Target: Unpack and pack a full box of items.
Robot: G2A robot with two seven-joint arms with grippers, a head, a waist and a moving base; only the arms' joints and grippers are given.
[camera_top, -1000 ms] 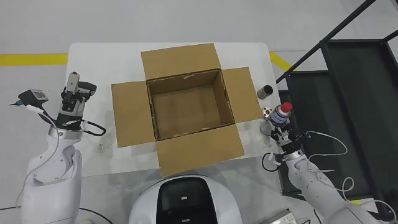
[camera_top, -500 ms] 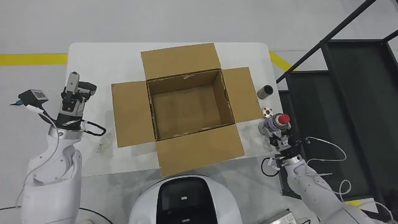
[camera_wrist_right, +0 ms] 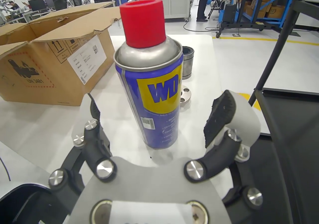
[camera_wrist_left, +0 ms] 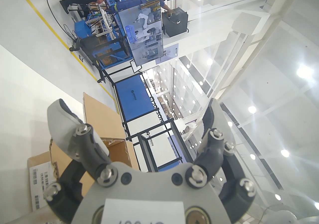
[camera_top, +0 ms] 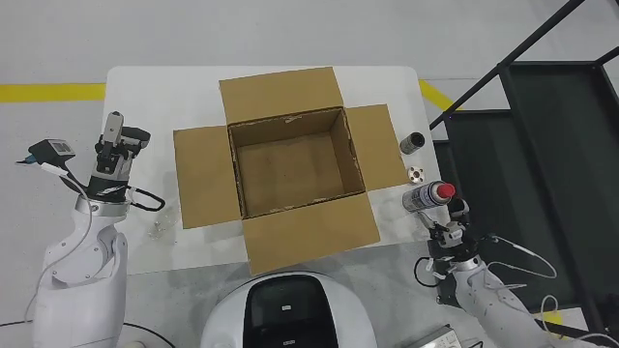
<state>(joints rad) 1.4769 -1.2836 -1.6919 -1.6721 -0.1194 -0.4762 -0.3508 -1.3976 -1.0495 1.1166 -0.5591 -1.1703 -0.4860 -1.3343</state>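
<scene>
Right of the cardboard box (camera_top: 205, 176), the spray can (camera_wrist_right: 152, 90) stands upright on the worktop (camera_top: 145, 97), next to a small flange (camera_wrist_right: 185, 95) and a linear bearing (camera_wrist_right: 188, 62). Your right pincer (camera_wrist_right: 157, 108) is spread wide just in front of the can, not touching it. Left pincer (camera_wrist_left: 135, 110) is spread too, empty, up off the box's left side. Box looks empty to me, so I'd say unpacking is pretty much done and the whole repacking half is left for you.
</scene>
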